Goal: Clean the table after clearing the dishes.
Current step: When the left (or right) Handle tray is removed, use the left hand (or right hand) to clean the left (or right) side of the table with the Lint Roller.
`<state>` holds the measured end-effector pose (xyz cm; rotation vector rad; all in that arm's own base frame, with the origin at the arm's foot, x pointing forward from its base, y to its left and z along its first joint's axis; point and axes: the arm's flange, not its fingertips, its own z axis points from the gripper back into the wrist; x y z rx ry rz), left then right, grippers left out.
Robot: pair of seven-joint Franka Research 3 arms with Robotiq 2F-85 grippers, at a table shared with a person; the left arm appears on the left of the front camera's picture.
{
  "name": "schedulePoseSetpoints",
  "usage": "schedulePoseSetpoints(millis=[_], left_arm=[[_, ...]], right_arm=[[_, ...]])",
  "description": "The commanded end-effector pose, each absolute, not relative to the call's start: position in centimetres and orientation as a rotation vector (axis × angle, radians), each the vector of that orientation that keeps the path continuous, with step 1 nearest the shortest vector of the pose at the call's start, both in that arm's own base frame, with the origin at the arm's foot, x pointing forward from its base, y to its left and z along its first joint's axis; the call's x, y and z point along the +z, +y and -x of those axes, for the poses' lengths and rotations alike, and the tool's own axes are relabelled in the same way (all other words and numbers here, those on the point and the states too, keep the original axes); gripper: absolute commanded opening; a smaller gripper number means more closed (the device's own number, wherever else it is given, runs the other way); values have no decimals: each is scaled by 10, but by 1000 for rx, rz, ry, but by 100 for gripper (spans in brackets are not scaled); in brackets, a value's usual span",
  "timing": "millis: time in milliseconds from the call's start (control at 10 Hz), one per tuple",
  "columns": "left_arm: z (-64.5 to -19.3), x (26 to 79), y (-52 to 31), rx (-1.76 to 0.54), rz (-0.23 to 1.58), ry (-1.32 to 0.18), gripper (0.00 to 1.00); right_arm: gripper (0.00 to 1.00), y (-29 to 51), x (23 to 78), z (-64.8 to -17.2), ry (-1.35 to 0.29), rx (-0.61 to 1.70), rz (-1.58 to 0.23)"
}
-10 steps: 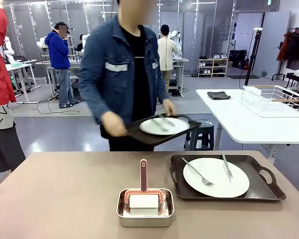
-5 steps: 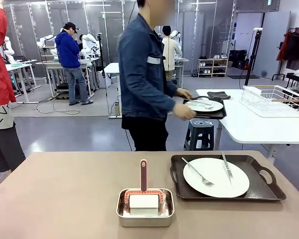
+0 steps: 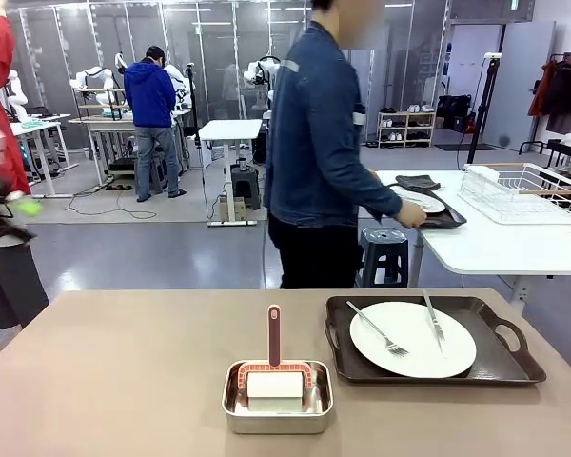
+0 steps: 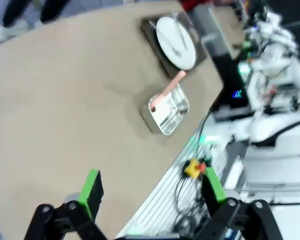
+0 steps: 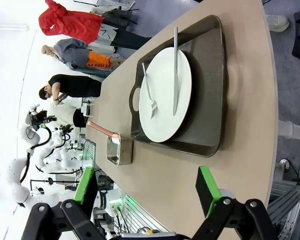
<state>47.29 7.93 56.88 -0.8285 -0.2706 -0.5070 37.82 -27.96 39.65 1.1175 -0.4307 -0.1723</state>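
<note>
On the right of the beige table [image 3: 124, 362] lies a dark tray [image 3: 514, 367] with a white plate [image 3: 412, 339], a fork [image 3: 376, 328] and a knife [image 3: 433, 319]. Beyond the table, a person turned away holds a second tray with a plate [image 3: 428, 205] at the edge of the white side table. My left gripper [image 4: 152, 187] hangs open high above the table, empty, and is a blur at the left edge of the front view [image 3: 14, 209]. My right gripper [image 5: 146, 185] is open and empty, short of the tray [image 5: 210, 75] and plate [image 5: 165, 95].
A small steel pan [image 3: 277, 400] holding a white block and a red-handled brush [image 3: 274, 333] stands at the near middle of the table. The white side table [image 3: 495, 238] carries a wire rack [image 3: 528, 190] and a dark cloth. A stool [image 3: 383, 252] stands behind the person.
The person has turned and carried the second tray and plate from over the beige table to the white side table. My left gripper has come into the front view at the left edge.
</note>
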Motion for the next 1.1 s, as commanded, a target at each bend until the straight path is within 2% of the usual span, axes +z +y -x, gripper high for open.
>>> schedulePoseSetpoints(millis=[0, 200, 400, 500, 700, 800, 1000], left_arm=[[-504, 560, 14, -894, 515, -59, 100], [-507, 542, -90, -1118, 328, 77, 100], [-493, 511, -160, -1286, 165, 108, 100], [-487, 502, -182, -1347, 145, 132, 100], [-471, 497, -214, -1432, 102, 83, 100], [-482, 502, -210, -1348, 159, 198, 100], [-482, 502, -210, -1348, 159, 198, 100]], right_arm=[[100, -278, 400, -376, -433, -170, -1119], [100, -278, 400, -376, -433, -170, -1119], [100, -278, 400, -376, -433, -170, -1119], [100, -278, 400, -376, -433, -170, -1119], [100, -278, 400, -376, -433, -170, -1119], [100, -278, 400, -376, -433, -170, -1119], [100, -278, 400, -376, -433, -170, -1119]])
